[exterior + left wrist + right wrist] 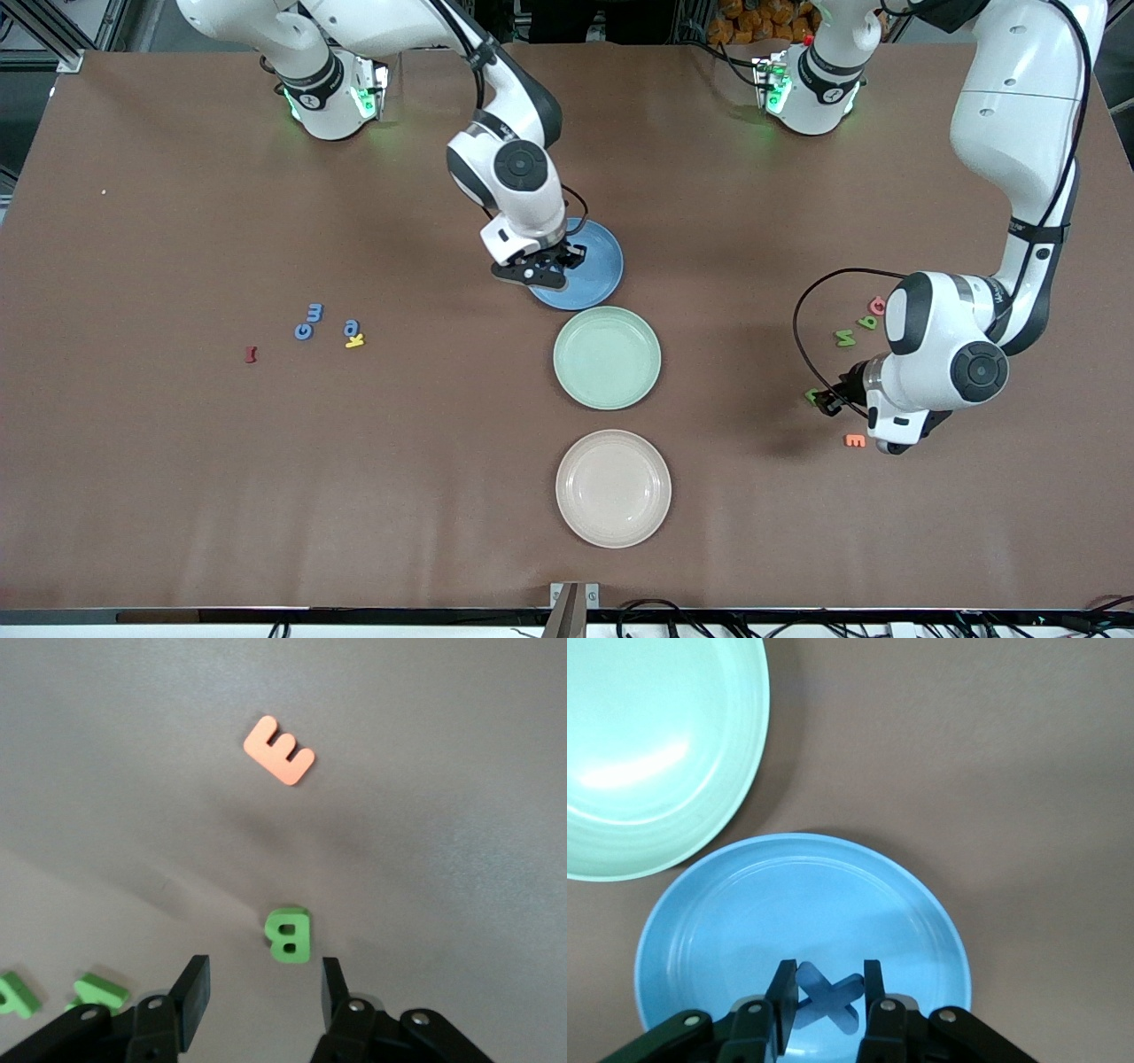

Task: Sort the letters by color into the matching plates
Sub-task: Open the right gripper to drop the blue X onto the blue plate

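Three plates sit in a row down the middle of the bench (177, 496). The blue plate (598, 266) is farthest from the front camera, the mint plate (607, 357) is next, and the cream plate (613, 487) is nearest. The mint and cream plates hold nothing.

The right gripper (824, 997) is over the blue plate, clamped on a blue X (828, 999).

Toward the right arm's end lie a red letter (251, 354), a blue G (304, 331), a blue W (314, 312), another blue letter (351, 327) and, touching it, a yellow K (355, 340).

Toward the left arm's end, the left gripper (261, 988) hangs low over the bench with its fingers apart, holding nothing. A green B (289, 935) lies flat just ahead of the gap. An orange E (279, 750) lies near it, closer to the front camera. More green letters (844, 337) lie farther from that camera, beside a pink G (877, 306).

A black cable (802, 341) loops from the left arm over this cluster.
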